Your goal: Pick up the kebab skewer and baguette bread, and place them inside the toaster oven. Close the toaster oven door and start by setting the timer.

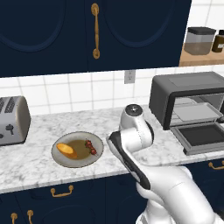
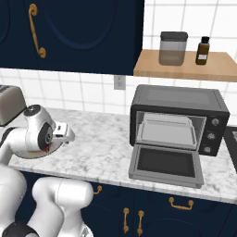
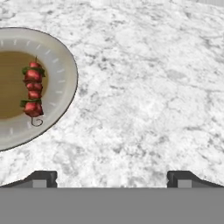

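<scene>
Arm folding low over the counter edge, jaws standing wide

The white arm (image 1: 144,175) is bending sharply at its elbow, its wrist (image 2: 39,132) pointing down and forward, while the gripper (image 3: 112,177) is holding both dark fingertips (image 3: 43,178) far apart, gripping nothing.

Illumination even and bright across all three views, no evident source direction. Shadows faint; soft shading beneath the plate (image 1: 59,158) rim, lower left of the left base view. No glare. Rendering slightly soft, no edge distortion.
</scene>
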Controlling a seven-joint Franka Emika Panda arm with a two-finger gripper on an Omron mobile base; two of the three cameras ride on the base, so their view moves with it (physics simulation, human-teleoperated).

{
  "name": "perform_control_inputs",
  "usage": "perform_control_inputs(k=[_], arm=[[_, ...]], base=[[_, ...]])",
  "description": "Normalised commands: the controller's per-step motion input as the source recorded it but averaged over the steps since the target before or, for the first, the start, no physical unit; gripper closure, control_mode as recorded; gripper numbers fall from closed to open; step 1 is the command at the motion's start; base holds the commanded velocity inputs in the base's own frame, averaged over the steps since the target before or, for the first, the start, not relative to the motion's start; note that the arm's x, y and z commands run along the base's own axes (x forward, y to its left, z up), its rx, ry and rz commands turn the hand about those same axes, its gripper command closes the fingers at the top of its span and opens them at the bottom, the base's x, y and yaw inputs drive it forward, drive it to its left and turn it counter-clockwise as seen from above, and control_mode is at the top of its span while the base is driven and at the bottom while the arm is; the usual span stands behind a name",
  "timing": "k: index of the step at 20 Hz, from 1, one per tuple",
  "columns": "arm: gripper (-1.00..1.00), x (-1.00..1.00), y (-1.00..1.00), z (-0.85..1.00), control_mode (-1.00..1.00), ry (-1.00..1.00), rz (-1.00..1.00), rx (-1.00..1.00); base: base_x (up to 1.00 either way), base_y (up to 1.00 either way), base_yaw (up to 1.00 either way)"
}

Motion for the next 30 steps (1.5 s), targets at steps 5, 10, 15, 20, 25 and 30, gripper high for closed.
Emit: perform_control_inputs(k=[5, 10, 15, 20, 25, 30], arm=[[-1.0, 0.55, 0.92, -0.06, -1.0, 0.09, 0.0, 0.04], [-1.0, 0.32, 0.62, -0.22, -1.0, 0.19, 0.04, 0.11], [-1.0, 0.03, 0.45, -0.29, -1.0, 0.04, 0.01, 0.04], [-1.0, 0.01, 0.06, -0.36, -1.0, 0.12, 0.0, 0.0], [-1.0, 0.12, 0.01, -0.34, -1.0, 0.08, 0.0, 0.0], [-1.0, 0.15, 0.04, -0.3, -1.0, 0.09, 0.0, 0.0]], base=[[0.0, 0.0, 0.0], [0.0, 0.0, 0.0], [0.0, 0.0, 0.0], [0.0, 0.0, 0.0], [0.0, 0.0, 0.0], [0.0, 0.0, 0.0]])
